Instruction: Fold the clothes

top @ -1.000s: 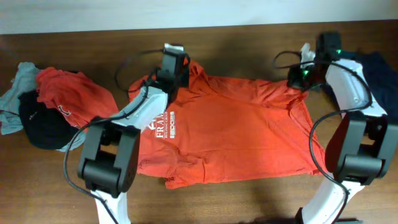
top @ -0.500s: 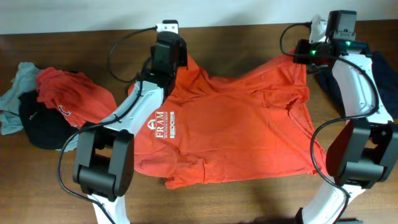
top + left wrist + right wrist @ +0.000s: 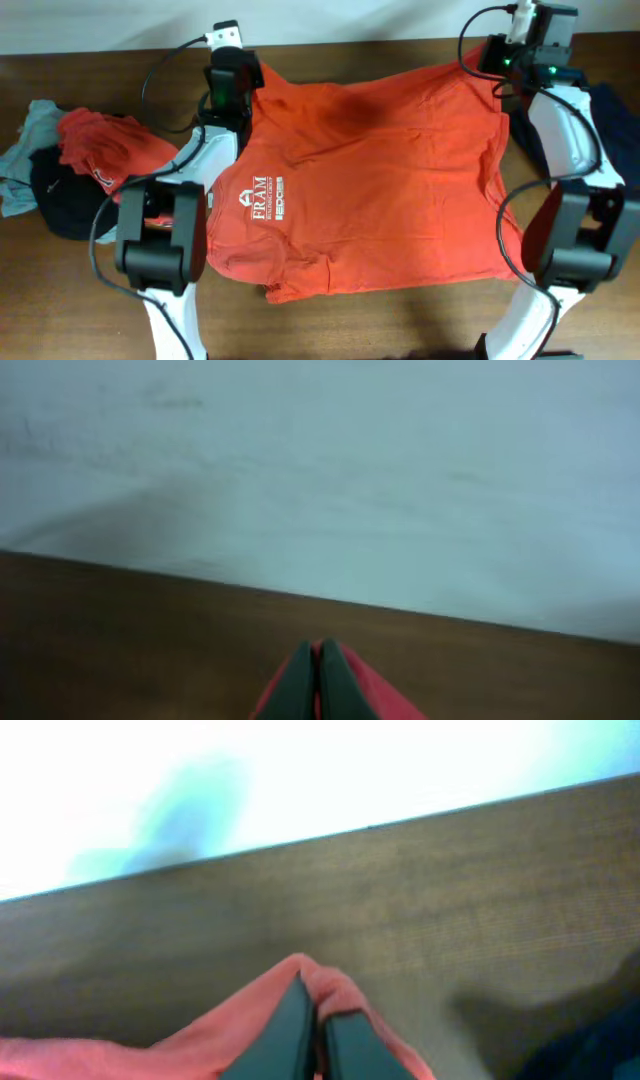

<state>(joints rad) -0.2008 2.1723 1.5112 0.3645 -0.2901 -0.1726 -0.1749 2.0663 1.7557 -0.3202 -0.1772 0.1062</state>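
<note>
The large orange-red T-shirt [image 3: 370, 180] with white lettering [image 3: 265, 198] is spread across the wooden table, its far edge lifted and pulled taut towards the back. My left gripper [image 3: 232, 75] is shut on the shirt's far left corner; the left wrist view shows cloth [image 3: 375, 695] beside the closed fingers [image 3: 318, 675]. My right gripper [image 3: 508, 62] is shut on the far right corner; the right wrist view shows cloth [image 3: 250, 1015] wrapped over the closed fingers [image 3: 318, 1020]. A pile of other clothes lies at the left: red [image 3: 115, 150], black [image 3: 60, 200], grey-green [image 3: 28, 135].
A navy garment [image 3: 618, 125] lies at the right edge, behind my right arm. The white wall runs along the table's back edge [image 3: 350, 42]. Cables loop from both wrists.
Both grippers have moved towards the back of the table and apart, lifting the shirt's far edge and stretching the crumpled cloth flat.
</note>
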